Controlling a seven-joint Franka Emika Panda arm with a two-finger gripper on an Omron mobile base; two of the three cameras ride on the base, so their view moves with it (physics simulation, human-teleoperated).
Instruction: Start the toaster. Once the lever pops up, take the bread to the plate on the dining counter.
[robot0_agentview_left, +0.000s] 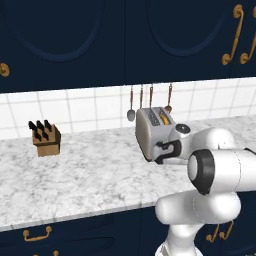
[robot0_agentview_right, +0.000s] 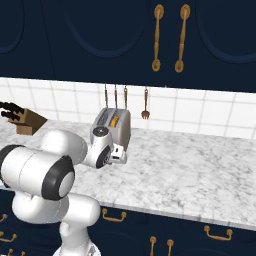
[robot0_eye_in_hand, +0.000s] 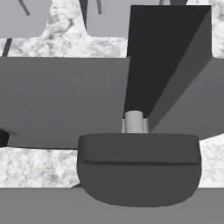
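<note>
We face the marble counter (robot0_agentview_left: 90, 175) below the navy cabinets, with white tiles behind it. On it the toaster (robot0_agentview_left: 152, 131) stands at the back, just under the hanging utensils (robot0_agentview_right: 116, 95), and the knife block (robot0_agentview_left: 46, 139) sits well apart to its left. We have our gripper (robot0_agentview_right: 120, 155) at the toaster's end face, its fingers open and holding nothing. In the hand view the dark lever (robot0_eye_in_hand: 139, 168) lies right below us at the foot of its slot (robot0_eye_in_hand: 162, 57). The bread (robot0_agentview_right: 115, 121) shows as an orange-tan slice in a top slot. We judge we are at the first step, pushing the lever down. Next we should check it latches, then draw back and wait for it to pop up.
</note>
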